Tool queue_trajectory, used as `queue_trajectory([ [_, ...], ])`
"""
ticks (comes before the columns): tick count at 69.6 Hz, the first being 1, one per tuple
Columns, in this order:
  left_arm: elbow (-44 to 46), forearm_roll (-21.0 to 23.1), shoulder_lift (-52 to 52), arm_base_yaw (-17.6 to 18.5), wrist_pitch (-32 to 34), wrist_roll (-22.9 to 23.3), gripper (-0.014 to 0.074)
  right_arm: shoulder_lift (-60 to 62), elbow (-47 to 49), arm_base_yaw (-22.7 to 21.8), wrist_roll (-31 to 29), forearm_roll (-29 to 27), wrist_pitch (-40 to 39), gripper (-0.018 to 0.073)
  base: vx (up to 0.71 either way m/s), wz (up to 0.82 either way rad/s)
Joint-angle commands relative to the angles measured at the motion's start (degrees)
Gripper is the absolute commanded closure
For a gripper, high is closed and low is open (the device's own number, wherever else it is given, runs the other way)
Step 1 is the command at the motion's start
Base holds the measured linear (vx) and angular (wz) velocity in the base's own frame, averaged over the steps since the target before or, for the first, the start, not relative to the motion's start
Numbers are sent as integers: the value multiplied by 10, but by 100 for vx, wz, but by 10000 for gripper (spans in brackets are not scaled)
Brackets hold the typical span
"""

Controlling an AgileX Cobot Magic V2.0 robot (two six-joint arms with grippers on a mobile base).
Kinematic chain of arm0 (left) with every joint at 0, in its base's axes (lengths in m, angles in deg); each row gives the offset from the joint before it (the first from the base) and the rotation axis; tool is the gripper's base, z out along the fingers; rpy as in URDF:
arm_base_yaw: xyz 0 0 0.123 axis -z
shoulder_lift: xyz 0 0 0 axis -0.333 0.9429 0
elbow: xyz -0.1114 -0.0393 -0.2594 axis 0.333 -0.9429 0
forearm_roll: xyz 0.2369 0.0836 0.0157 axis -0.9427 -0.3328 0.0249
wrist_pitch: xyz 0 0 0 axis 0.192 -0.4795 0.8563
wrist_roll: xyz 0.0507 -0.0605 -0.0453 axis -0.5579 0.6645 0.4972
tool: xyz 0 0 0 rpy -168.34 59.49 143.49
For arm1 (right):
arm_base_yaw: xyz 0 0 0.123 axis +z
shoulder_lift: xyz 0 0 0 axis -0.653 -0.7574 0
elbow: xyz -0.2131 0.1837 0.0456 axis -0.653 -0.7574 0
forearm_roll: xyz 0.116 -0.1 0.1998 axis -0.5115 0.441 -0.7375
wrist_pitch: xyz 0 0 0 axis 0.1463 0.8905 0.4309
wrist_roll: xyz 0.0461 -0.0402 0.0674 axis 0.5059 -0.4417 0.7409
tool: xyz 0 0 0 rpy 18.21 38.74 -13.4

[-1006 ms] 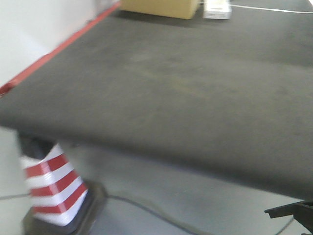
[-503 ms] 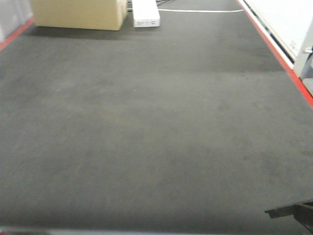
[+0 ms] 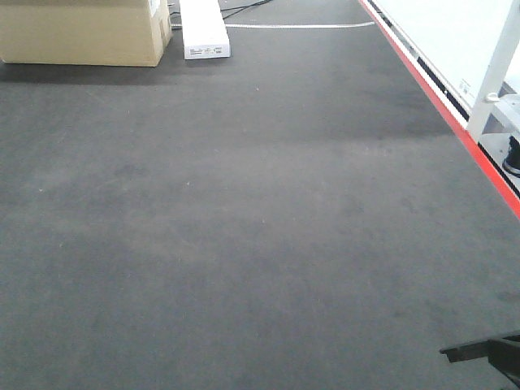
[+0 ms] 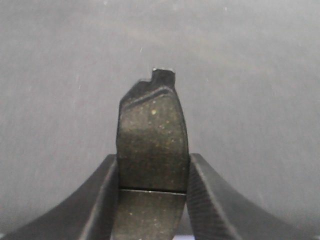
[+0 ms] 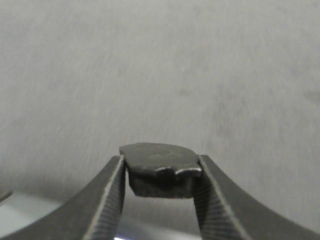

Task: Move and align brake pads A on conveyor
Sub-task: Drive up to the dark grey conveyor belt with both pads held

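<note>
Left wrist-mounted view is showing the left gripper clamping its jaws across the width of a small flat dark-grey curved brake pad, whose long axis is running straight out ahead of the jaws, over the wide matte dark-grey textured conveyor belt with its red edge frame. Right gripper is gripping a second dark-grey brake pad, which is showing only a short rounded end, so I cannot fix its axis. Judgement: both pads are hanging clear of the belt, so set-down is turning on squaring each axis to the red edge.
</note>
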Motion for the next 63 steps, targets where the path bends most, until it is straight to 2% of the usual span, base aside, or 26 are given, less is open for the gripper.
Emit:
queue_trajectory([
  [1,15,-9,8,0,41,5,602,-1,17,-1,-6,0,-41,571,17,1],
  [63,15,-9,8,0,41,5,602,-1,17,-1,-6,0,-41,571,8,4],
])
